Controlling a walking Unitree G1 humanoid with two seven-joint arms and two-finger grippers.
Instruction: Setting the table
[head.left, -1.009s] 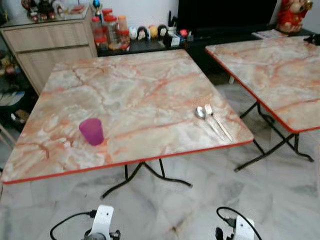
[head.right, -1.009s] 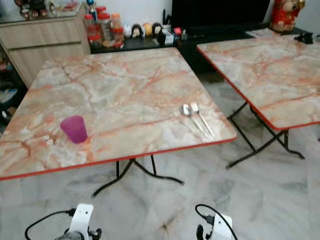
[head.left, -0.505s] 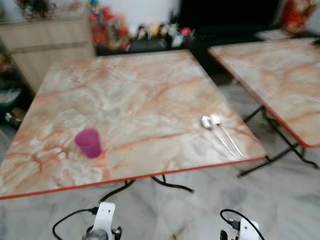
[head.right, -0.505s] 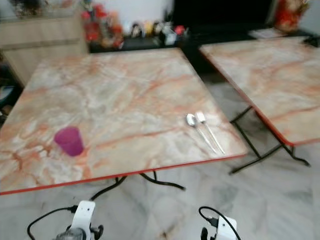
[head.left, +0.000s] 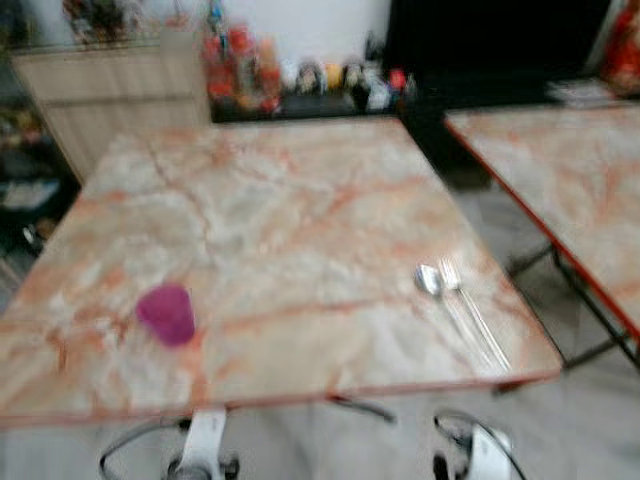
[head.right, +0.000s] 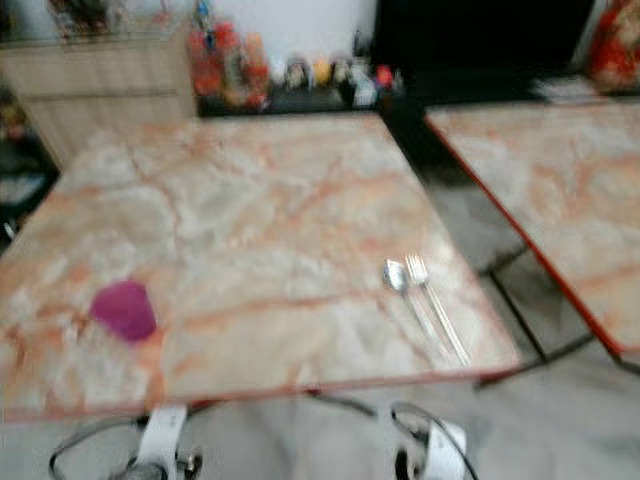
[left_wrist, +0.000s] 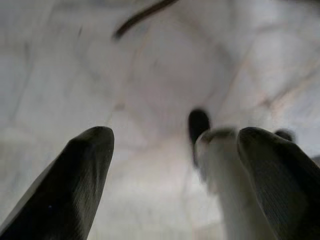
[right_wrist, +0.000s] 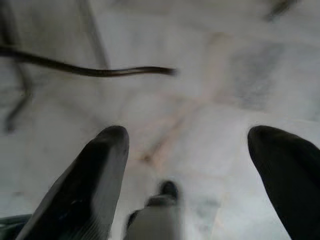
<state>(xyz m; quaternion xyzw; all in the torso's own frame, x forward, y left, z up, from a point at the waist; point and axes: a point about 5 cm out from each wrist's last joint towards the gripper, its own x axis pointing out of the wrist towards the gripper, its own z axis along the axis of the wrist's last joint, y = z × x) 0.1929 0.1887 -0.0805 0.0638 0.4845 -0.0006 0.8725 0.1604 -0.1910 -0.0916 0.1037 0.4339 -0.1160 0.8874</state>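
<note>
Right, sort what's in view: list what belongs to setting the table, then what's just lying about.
For the job:
- purple cup near the left front of the marble table
- spoon and fork, side by side near the right front

Lying about:
- second marble table to the right
- wooden cabinet
- jars and figurines on the dark shelf behind

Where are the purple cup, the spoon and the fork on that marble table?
purple cup (head.left: 167, 314), left eye view, on its side wall.
spoon (head.left: 429, 280), left eye view, on its bowl.
fork (head.left: 450, 274), left eye view, on its tines, just beside the spoon.
</note>
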